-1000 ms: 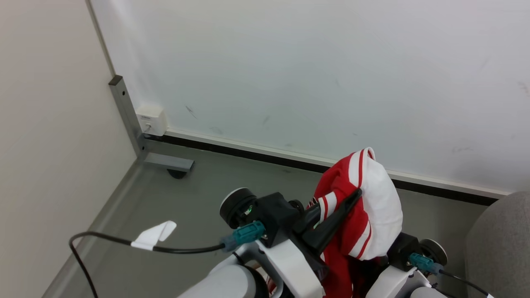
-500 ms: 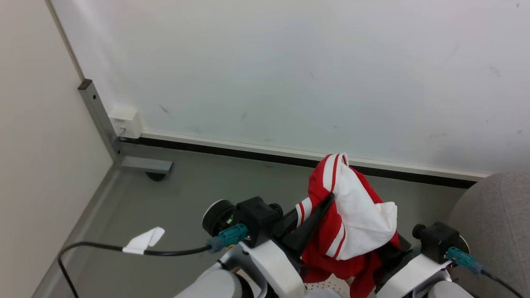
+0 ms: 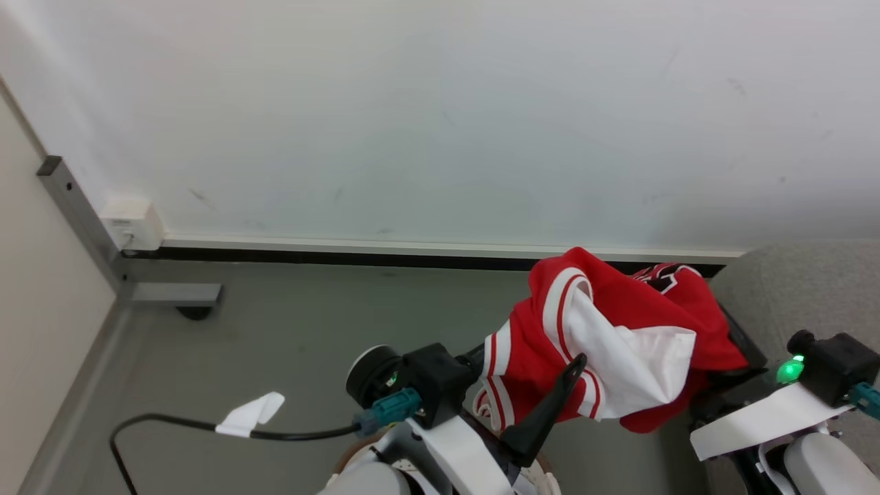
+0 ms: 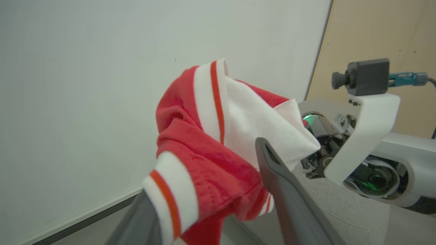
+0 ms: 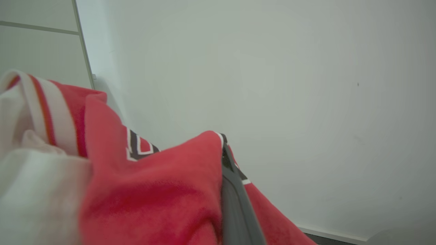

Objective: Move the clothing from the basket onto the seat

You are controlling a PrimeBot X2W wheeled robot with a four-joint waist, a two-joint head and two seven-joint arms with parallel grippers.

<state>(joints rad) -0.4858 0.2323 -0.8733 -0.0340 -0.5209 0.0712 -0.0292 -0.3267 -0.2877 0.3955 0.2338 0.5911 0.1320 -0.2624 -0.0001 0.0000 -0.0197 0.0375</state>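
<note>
- The left claw [image 4: 204, 170], pinched on the red jersey [image 3: 619, 330] before, now stands spread, with cloth draped across it
- The right claw [image 5: 219, 160] grips the jersey, held aloft over the grey floor [image 3: 275, 344] beside the seat [image 3: 797, 289], below a white wall [image 3: 440, 103]
- The basket [image 3: 543, 478] peeks in at the head view's bottom edge, contents hidden

White wall [image 3: 440, 103], dark baseboard [image 3: 412, 256], grey floor [image 3: 289, 323], metal post [image 3: 84, 218]

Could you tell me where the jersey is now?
Head view, lower right of centre: the jersey hangs between the left gripper and right gripper, above the floor, just left of the seat.
</note>
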